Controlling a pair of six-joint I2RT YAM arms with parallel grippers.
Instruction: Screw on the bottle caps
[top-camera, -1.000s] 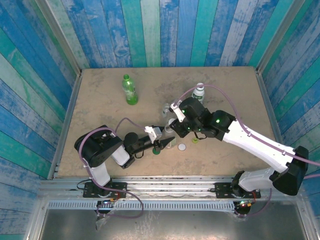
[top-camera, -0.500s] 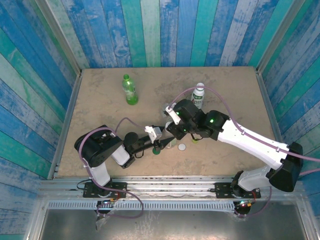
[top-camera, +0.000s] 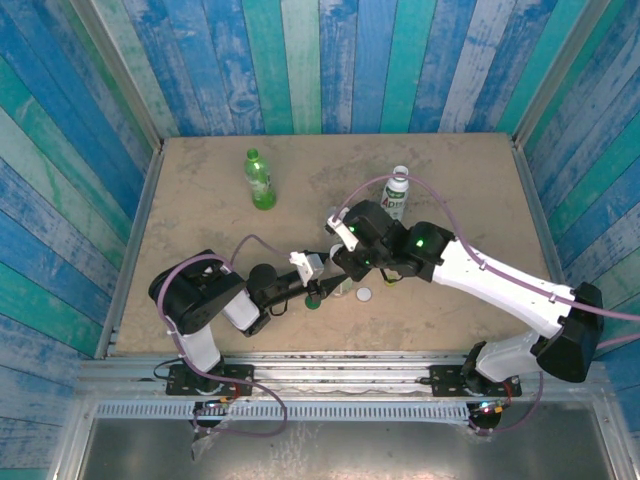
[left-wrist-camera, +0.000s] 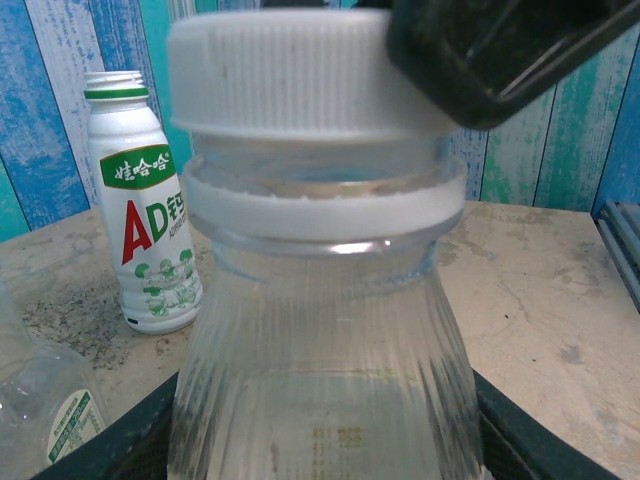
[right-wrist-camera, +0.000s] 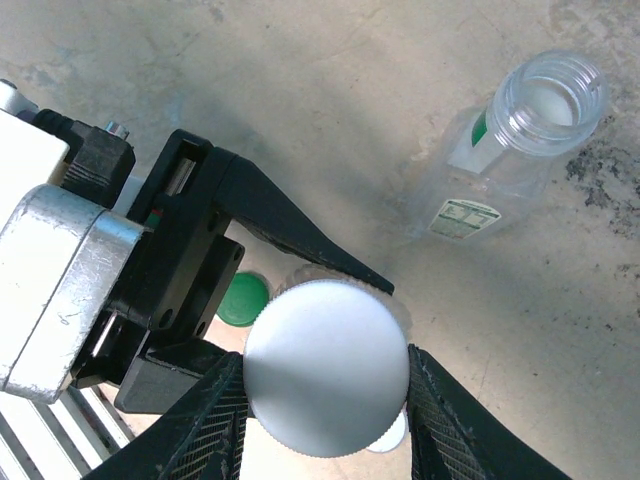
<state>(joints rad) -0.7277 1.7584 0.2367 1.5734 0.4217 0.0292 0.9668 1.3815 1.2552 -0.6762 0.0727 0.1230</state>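
A tan table (top-camera: 460, 170) is enclosed by blue-green plank walls (top-camera: 320, 60); open table is left beyond the jaws, toward the far wall. A clear bottle (left-wrist-camera: 320, 350) is clamped upright between the left jaws. A white cap (right-wrist-camera: 325, 365), set on its neck, is pinched between the right jaws, directly above the left jaws.

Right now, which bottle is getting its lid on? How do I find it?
Look at the near middle of the sandy table. A clear bottle stands there in the left gripper. Unlike the other clear bottle, which is open, it wears a white cap.
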